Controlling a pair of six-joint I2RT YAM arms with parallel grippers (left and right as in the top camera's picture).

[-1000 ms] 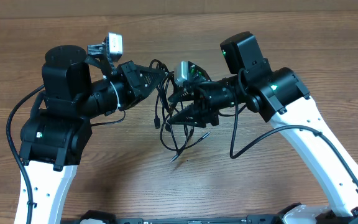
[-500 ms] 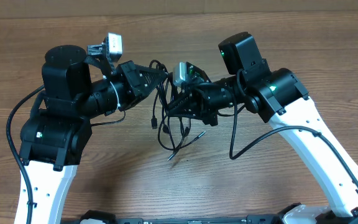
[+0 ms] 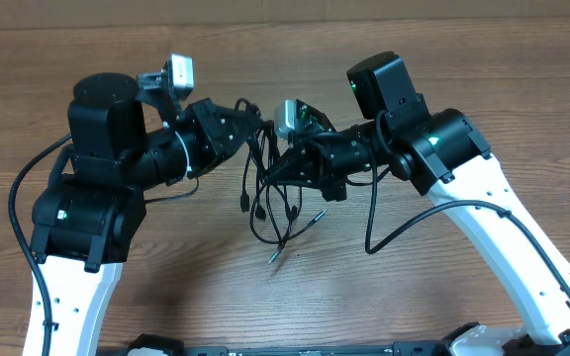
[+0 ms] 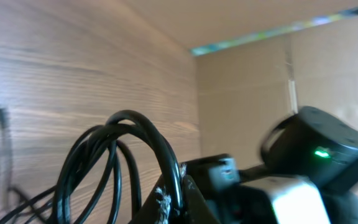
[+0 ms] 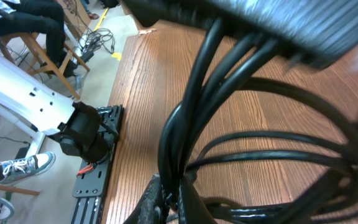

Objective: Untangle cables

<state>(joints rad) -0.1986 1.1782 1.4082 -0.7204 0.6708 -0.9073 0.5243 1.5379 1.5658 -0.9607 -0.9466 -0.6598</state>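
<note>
Since a second ago the right gripper (image 3: 277, 170) has snapped shut on the cables (image 3: 268, 203), and the hanging loops have swung slightly left; nearest, one metal-tipped plug end (image 3: 274, 257) reaches down toward the wooden table (image 3: 384, 297); behind it the tangle dangles between both arms; farthest back, the left gripper (image 3: 257, 127) is clamped on the bundle's top strands.

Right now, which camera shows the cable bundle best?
Overhead: it shows the cables as a whole, hanging between the left gripper and right gripper, plug ends included. The left wrist view shows only a few loops close up; the right wrist view only a bunch of strands.
</note>
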